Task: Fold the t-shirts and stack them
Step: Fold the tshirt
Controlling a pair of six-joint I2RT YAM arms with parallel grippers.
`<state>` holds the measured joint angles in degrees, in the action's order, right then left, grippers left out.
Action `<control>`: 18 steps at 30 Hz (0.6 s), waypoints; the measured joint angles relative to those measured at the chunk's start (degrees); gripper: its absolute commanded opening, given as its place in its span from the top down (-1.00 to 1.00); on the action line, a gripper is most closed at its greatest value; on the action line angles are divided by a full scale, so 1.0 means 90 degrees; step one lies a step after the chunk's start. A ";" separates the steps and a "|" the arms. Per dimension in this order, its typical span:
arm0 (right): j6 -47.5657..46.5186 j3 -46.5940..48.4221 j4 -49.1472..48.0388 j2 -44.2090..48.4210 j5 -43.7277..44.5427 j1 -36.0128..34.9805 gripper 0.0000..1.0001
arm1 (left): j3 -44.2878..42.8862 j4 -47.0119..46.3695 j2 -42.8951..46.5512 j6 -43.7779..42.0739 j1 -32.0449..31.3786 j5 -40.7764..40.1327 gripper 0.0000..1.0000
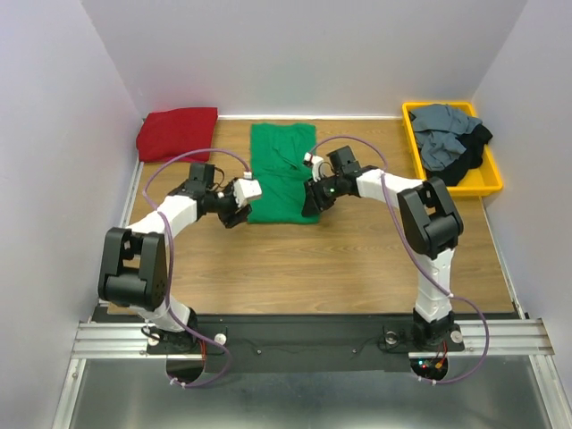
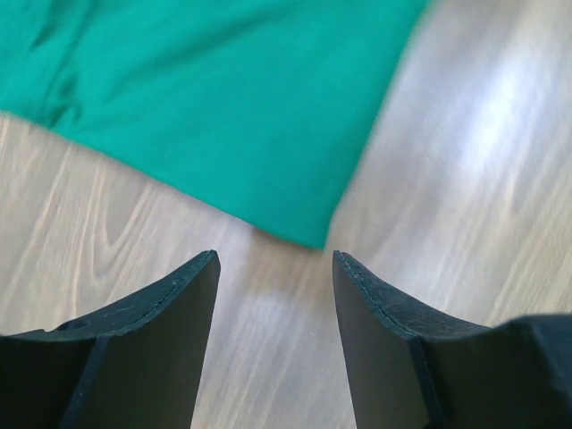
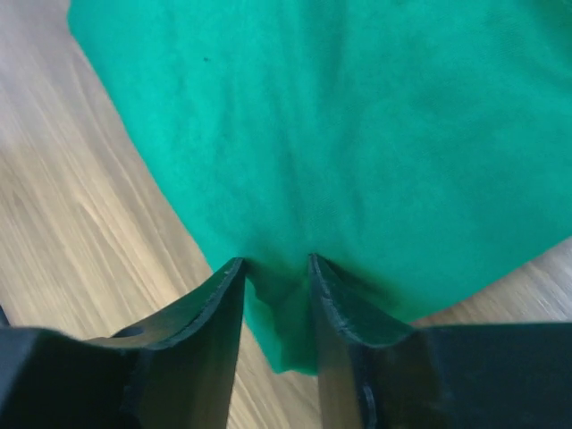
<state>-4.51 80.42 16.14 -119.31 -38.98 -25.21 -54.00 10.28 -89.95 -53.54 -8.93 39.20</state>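
Green shirt [image 1: 283,174] is seen laid flat on the table [image 1: 357,259]. Left gripper [image 2: 273,268] is held just short of its near corner, jaws apart and empty. Right gripper [image 3: 275,268] is found opening around a hem fold. A skewed fold is risked should one corner alone be lifted.

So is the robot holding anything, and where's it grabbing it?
The right gripper is opening around the green t-shirt close to its near right corner. The left gripper is open, holding nothing.

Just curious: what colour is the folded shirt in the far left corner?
The folded shirt is dark red; the top external view shows it best.
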 measured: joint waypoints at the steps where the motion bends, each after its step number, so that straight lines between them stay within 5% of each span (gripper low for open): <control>1: -0.0085 -0.0036 0.0000 0.0056 0.0024 0.0000 0.03 | 0.0165 0.0032 0.0163 -0.0328 -0.0090 -0.0070 -0.30; 6: -0.1127 -0.0440 0.0330 0.0874 0.0194 -0.0029 -0.18 | 0.0634 -0.0117 0.0605 -0.1617 -0.0403 -0.0291 -0.30; 11: -0.2878 -0.0969 0.0440 0.1894 0.0833 -0.0328 -0.18 | 0.0709 -0.0209 0.0597 -0.2329 -0.0673 -0.0471 -0.30; 18: -0.4566 -0.1673 0.0131 0.1831 0.1676 -0.0763 -0.17 | 0.0913 -0.0549 0.0420 -0.2997 -0.1078 -0.0729 -0.29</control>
<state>-45.60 65.36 17.32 -102.83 -23.90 -32.08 -45.78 5.34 -86.17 -80.51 -18.63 32.64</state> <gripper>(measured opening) 0.586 0.648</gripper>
